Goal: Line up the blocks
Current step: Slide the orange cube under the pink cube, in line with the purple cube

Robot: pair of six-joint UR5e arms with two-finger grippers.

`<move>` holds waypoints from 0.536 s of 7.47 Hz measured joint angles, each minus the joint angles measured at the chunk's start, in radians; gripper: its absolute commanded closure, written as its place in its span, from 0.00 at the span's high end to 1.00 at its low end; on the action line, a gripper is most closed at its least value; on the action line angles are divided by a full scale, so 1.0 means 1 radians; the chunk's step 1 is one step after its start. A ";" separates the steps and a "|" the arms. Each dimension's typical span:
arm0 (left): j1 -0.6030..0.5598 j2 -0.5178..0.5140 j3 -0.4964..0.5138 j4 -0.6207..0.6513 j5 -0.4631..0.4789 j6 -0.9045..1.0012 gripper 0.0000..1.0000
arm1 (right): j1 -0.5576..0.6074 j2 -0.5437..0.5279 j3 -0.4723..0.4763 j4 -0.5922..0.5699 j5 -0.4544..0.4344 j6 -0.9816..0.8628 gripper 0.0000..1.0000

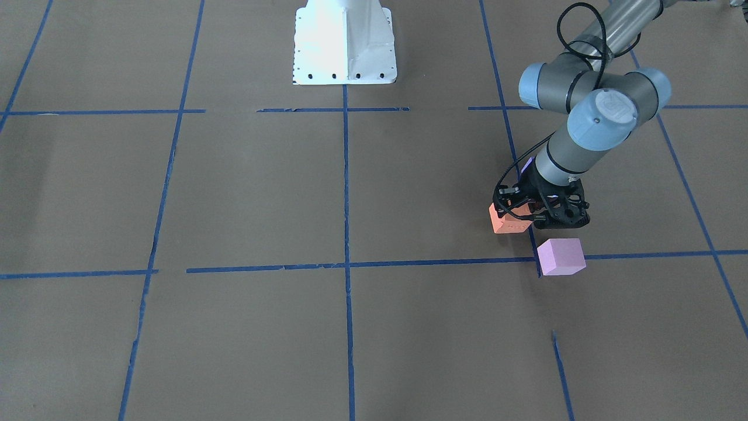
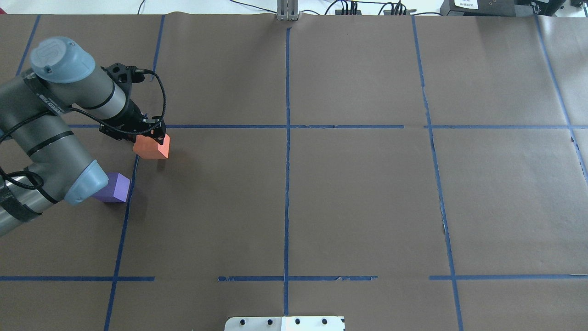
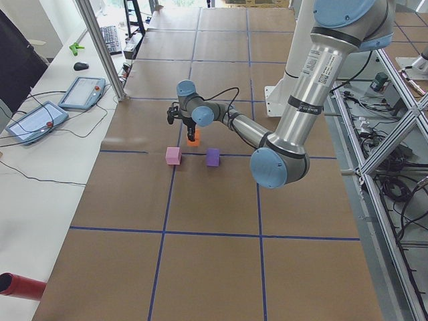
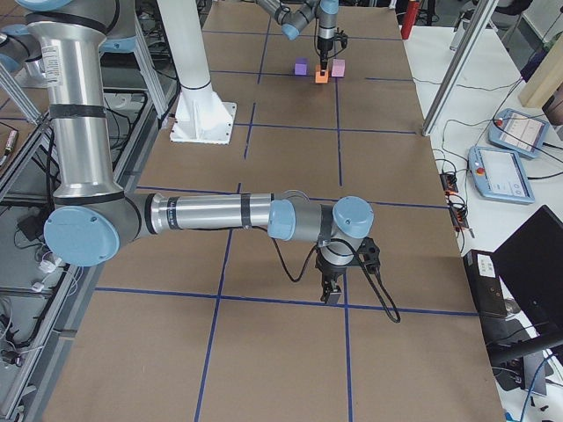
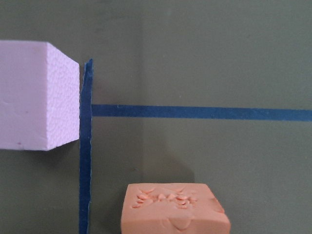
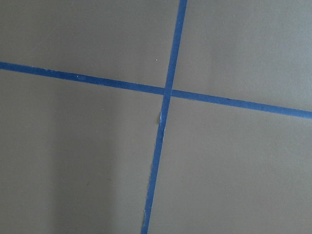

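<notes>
Three blocks, unaligned. Orange block (image 2: 149,148): held in left gripper (image 2: 149,134), jaws closed on its top. Pink block (image 1: 561,256) at its 4 o'clock, front view; purple block (image 2: 115,187) at its 7 o'clock, overhead. Right gripper (image 4: 332,294): jaw state cannot be told. Hazard: shallow hold; block may twist on release or nudge pink.

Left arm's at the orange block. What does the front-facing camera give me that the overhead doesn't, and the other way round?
Only the front-facing view shows the pink block, which sits close to the left gripper and apart from the orange block. In the overhead view the arm covers it. Only the overhead view shows the purple block properly. From the front, just a sliver of it peeks out behind the wrist. Both views show the left gripper closed on the orange block, which is slightly tilted.
</notes>
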 measured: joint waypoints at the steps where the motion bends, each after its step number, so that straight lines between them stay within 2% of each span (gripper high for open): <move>1: -0.024 0.012 -0.009 0.009 0.001 0.034 0.58 | 0.000 0.000 0.000 0.000 0.000 0.000 1.00; 4: -0.070 0.080 -0.030 0.010 0.002 0.127 0.58 | 0.000 0.000 0.000 0.000 0.000 0.000 1.00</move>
